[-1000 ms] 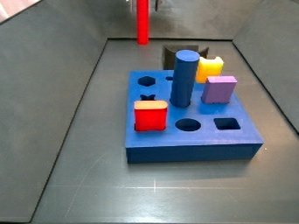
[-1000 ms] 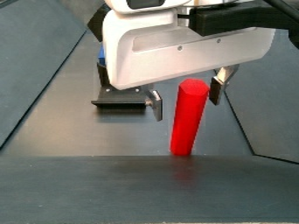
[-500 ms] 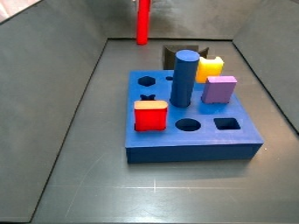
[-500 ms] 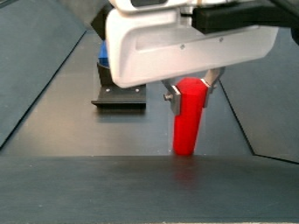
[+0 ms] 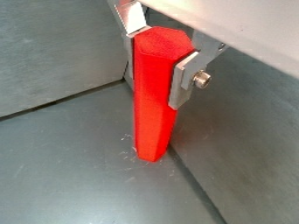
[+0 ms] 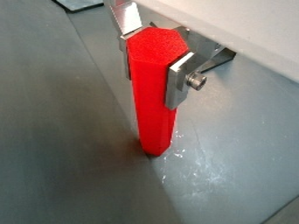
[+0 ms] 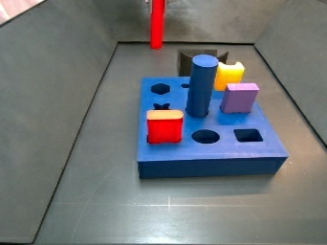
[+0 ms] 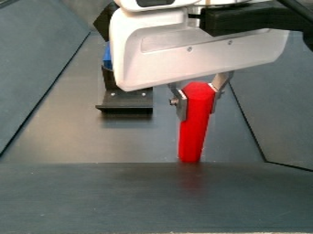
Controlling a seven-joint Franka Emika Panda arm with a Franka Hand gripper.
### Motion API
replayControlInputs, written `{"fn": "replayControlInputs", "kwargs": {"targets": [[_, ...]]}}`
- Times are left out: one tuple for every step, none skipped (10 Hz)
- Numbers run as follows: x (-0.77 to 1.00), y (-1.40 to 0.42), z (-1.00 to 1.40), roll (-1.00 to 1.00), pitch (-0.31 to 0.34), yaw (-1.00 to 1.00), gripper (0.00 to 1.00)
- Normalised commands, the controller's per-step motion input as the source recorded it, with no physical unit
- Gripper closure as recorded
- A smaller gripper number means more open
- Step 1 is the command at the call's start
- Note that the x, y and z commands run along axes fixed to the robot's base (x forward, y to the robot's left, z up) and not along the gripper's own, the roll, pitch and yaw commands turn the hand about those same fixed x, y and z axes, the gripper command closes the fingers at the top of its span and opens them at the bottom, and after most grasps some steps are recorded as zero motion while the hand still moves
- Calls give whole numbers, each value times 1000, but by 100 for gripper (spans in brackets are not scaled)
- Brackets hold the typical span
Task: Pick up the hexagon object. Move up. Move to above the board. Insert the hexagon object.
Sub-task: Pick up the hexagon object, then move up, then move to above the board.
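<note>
Hand (image 8: 196,95): closed on the hexagon object (image 8: 193,124), silver fingers (image 5: 187,77) pressed flat against opposite facets near the rod's top, as both wrist views show. Grip point sits high; most of the rod hangs below the fingers.

Hexagon object, also (image 5: 153,96), (image 6: 156,90), (image 7: 156,23): bright red faceted rod, upright, long axis vertical and in line with the hand above it. Its lower end meets the grey floor (image 6: 70,131) in both wrist views, so it reads as gripped but not yet lifted. In a side view it stands at the far end of the enclosure, beyond the board.

Board (image 7: 211,139): thick blue block, nearer in that side view than the rod and slightly right of it, well apart from the hand. Carries a dark blue cylinder (image 7: 201,84), a red block (image 7: 163,126), a yellow piece (image 7: 230,75) and a purple piece (image 7: 242,97). Open holes: round (image 7: 205,137) and square (image 7: 250,136) along the near edge; further cut-outs (image 7: 160,89) at the far left corner, one apparently hexagonal.

Fixture (image 8: 126,99): dark bracket, on the floor behind the hand in a side view.

Judgement: pick-up stage, grasp made. Next move calls for a straight vertical lift, then travel toward the board's far left corner, keeping the rod plumb.
</note>
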Motion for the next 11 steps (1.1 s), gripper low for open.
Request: {"fn": "replayControlInputs", "kwargs": {"targets": [[0,0,0,0,0,0,100],[0,0,0,0,0,0,100],[0,0,833,0,0,0,100],[-12,41,828,4,1,-27,100],[-25,41,755,3,17,-31,100],[-21,24,592,6,36,-34,100],[-19,20,502,8,44,-34,100],[-8,17,268,14,64,-27,100],[-1,17,170,16,71,-27,100],[-336,-65,1000,-74,-58,-467,100],[-339,-66,1000,-77,-58,-440,100]]}}
